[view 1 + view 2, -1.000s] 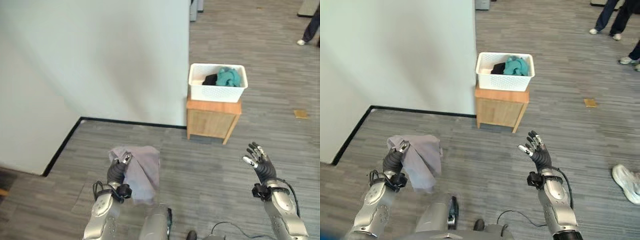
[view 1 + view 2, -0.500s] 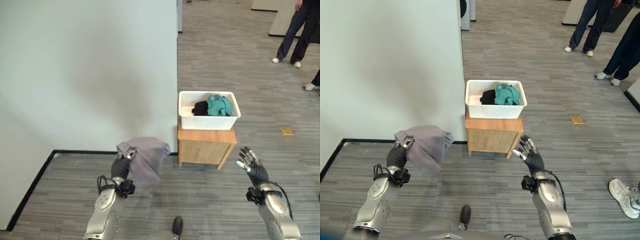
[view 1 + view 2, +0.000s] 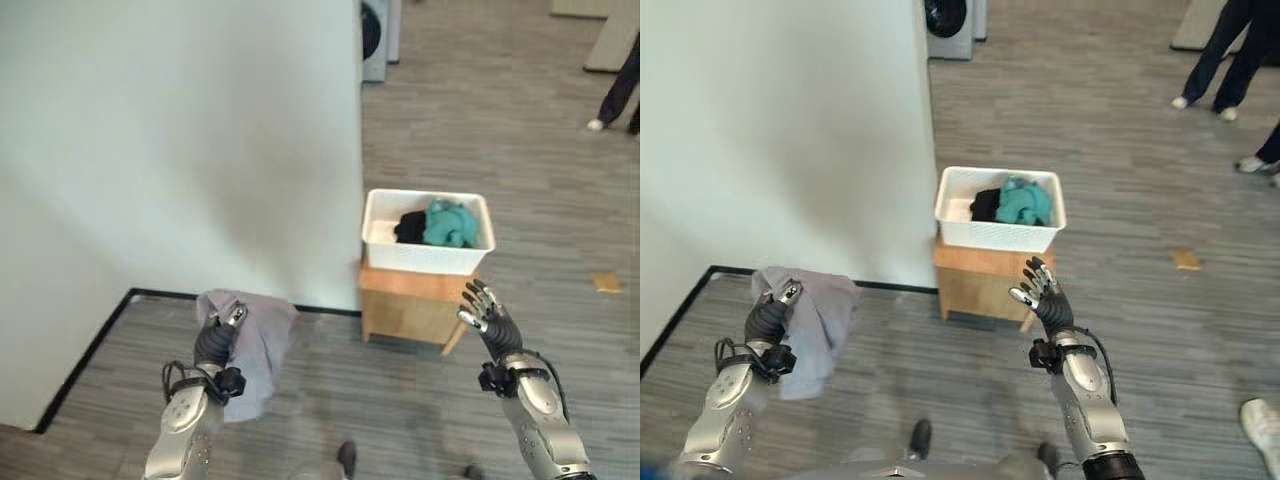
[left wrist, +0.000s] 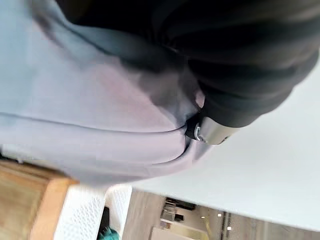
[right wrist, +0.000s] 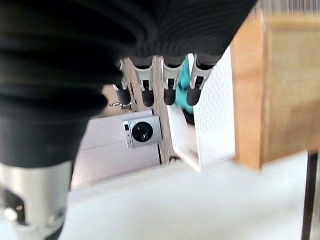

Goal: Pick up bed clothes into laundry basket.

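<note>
Left hand [image 3: 215, 338], lower left of the left eye view: fingers curled round a bunched grey cloth [image 3: 250, 345], which drapes down to the right of the wrist, clear of the floor. In the left wrist view the same grey cloth [image 4: 95, 115] hangs beside the dark ribbed cover, with one fingertip [image 4: 207, 134] pressed into a fold.

Right hand [image 3: 487, 318], lower right of the frame: raised, palm facing left, fingers spread and straight, holding nothing. Right wrist view shows its fingers [image 5: 170, 82] in a straight row, nothing between them.

White perforated laundry basket [image 3: 425, 256], centre right of the frame, sits on top of a small wooden cabinet [image 3: 405, 310]. Inside the basket: a teal garment [image 3: 448, 222] on the right side, a black garment [image 3: 410, 226] touching it on the left. The basket stands well apart from the held cloth, just above the right hand in the frame.

Cabinet stands against the corner edge of a white wall [image 3: 180, 140] that takes up the left half of the frame. Grey plank floor [image 3: 480, 120] around it. A washing machine [image 3: 950, 18] at the top centre of the right eye view. A person's legs and shoes [image 3: 1210, 55] upper right, and a small tan scrap [image 3: 1186, 260] lies on the floor to the right of the basket.
</note>
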Controlling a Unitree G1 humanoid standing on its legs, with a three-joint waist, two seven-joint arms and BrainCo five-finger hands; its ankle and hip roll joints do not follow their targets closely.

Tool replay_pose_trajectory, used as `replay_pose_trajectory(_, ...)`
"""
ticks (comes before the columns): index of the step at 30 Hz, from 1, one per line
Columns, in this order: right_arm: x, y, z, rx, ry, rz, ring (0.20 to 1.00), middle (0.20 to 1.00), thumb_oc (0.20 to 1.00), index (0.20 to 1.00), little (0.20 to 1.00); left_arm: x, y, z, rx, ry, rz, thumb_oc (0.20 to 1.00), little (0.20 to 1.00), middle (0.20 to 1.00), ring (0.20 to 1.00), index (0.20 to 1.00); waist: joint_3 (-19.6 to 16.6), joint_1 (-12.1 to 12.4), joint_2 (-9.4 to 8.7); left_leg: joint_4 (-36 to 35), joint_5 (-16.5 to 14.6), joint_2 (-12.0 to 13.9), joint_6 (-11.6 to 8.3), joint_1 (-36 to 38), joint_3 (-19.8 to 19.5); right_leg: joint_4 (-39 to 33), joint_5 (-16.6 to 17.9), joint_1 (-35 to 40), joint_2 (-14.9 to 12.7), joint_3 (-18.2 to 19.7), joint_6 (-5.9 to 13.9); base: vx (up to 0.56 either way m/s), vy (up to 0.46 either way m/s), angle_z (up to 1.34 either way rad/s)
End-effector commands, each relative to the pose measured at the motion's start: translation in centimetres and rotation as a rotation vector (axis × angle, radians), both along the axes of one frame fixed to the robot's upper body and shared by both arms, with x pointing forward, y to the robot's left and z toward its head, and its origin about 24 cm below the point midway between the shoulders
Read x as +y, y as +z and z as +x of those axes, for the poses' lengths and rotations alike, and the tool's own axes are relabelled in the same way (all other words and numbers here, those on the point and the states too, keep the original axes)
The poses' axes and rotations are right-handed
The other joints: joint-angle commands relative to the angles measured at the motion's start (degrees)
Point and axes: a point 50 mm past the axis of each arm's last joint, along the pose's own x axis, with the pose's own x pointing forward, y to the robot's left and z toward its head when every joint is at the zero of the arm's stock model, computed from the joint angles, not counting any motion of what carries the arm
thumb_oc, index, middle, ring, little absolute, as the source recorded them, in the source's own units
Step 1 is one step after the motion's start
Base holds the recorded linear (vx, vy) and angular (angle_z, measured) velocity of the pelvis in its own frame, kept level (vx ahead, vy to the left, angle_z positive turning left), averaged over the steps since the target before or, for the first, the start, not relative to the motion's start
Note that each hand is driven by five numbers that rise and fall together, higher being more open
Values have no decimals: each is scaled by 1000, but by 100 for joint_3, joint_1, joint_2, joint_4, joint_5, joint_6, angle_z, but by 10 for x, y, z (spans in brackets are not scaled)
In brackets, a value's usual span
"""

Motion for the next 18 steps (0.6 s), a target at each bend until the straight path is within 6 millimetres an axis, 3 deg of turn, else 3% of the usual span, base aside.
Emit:
replay_pose_trajectory(1, -13, 37, 9, -176, 1, -71, 1000, 1000, 1000, 1000, 1000, -10, 41, 23, -230, -61, 11, 200, 200, 200, 200, 200, 69, -155, 403, -141, 183, 1182, -335, 323, -86, 584, -302, -328, 252, -28, -229, 67, -276, 13)
replay_pose_trajectory(3, -23, 39, 7, -173, -37, -84, 1000, 1000, 1000, 1000, 1000, -19, 40, 28, -229, -87, -2, 200, 200, 200, 200, 200, 161, -305, 478, 255, 519, 1351, -353, 106, -141, 642, -571, -270, 539, -111, -487, 61, -335, 5)
replay_pose_trajectory(5, -27, 39, 5, -174, -52, -88, 1000, 1000, 1000, 1000, 1000, -22, 40, 30, -228, -99, -7, 200, 200, 200, 200, 200, 196, -335, 456, 550, 682, 1349, -328, -20, -70, 574, -617, -194, 628, -155, -559, 49, -430, 22)
replay_pose_trajectory(6, -38, 40, 0, -172, -97, -101, 1000, 1000, 1000, 1000, 1000, -28, 39, 33, -220, -122, -26, 200, 200, 200, 200, 200, 363, -454, 340, 1870, 1026, 1484, -180, -594, 494, 351, -727, 175, 788, -396, -837, 51, -529, 45)
replay_pose_trajectory(7, -38, 40, 0, -173, -98, -101, 1000, 1000, 1000, 1000, 1000, -28, 39, 33, -220, -122, -26, 200, 200, 200, 200, 200, 348, -459, 343, 1865, 1046, 1484, -178, -622, 484, 329, -701, 161, 793, -405, -841, 66, -551, 58)
replay_pose_trajectory(8, -41, 40, -3, -167, -106, -111, 1000, 1000, 1000, 1000, 1000, -29, 36, 32, -209, -129, -37, 200, 200, 200, 200, 200, 410, -477, 283, 2306, 1083, 1553, -188, -807, 777, 271, -755, 291, 853, -490, -947, 54, -231, 67)
replay_pose_trajectory(9, -42, 37, -5, -152, -107, -115, 1000, 1000, 1000, 1000, 1000, -30, 35, 31, -203, -133, -41, 200, 200, 200, 200, 200, 432, -399, 259, 2494, 1026, 1320, -226, -955, 622, 214, -784, 370, 875, -494, -983, 94, -306, 72)
replay_pose_trajectory(11, -39, 36, -3, -146, -95, -116, 1000, 1000, 1000, 1000, 1000, -30, 36, 33, -209, -127, -40, 200, 200, 200, 200, 200, 424, -227, 201, 2586, 594, 502, -190, -1394, 456, 78, -788, 532, 933, -478, -956, 136, -204, 41)
replay_pose_trajectory(12, -39, 36, -2, -144, -95, -111, 1000, 1000, 1000, 1000, 1000, -29, 36, 32, -208, -122, -44, 200, 200, 200, 200, 200, 396, -166, 176, 2465, 509, 323, -143, -1586, 526, 2, -763, 575, 972, -473, -941, 175, -158, 2)
replay_pose_trajectory(13, -37, 35, -1, -146, -91, -99, 1000, 1000, 1000, 1000, 1000, -28, 33, 30, -199, -115, -47, 200, 200, 200, 200, 200, 368, -66, 144, 2297, 462, 213, -103, -1715, 624, -68, -771, 623, 1026, -454, -900, 387, -132, -40)
replay_pose_trajectory(14, -31, 34, 2, -152, -70, -83, 1000, 1000, 1000, 1000, 1000, -25, 24, 21, -165, -103, -60, 200, 200, 200, 200, 200, 260, 200, 183, 1268, 562, 16, 1, -1701, 662, -221, -872, 826, 1244, -388, -815, 445, -89, -66)
replay_pose_trajectory(15, -28, 34, 3, -156, -63, -77, 1000, 1000, 1000, 1000, 1000, -25, 18, 18, -145, -103, -67, 200, 200, 200, 200, 200, 228, 238, 222, 848, 773, -15, -14, -1623, 717, -258, -882, 876, 1325, -358, -811, 491, -54, -70)
replay_pose_trajectory(16, -26, 34, 2, -160, -61, -68, 1000, 1000, 1000, 1000, 1000, -26, 15, 17, -129, -106, -74, 200, 200, 200, 200, 200, 194, 229, 263, 618, 939, -15, -34, -1614, 892, -306, -906, 980, 1387, -369, -822, 318, -13, -61)
replay_pose_trajectory(18, -22, 34, 2, -160, -48, -63, 1000, 1000, 1000, 1000, 1000, -25, 12, 16, -115, -100, -69, 200, 200, 200, 200, 200, 144, 238, 285, 617, 967, -36, -19, -1626, 1100, -343, -959, 1142, 1403, -357, -823, 344, 27, -85)
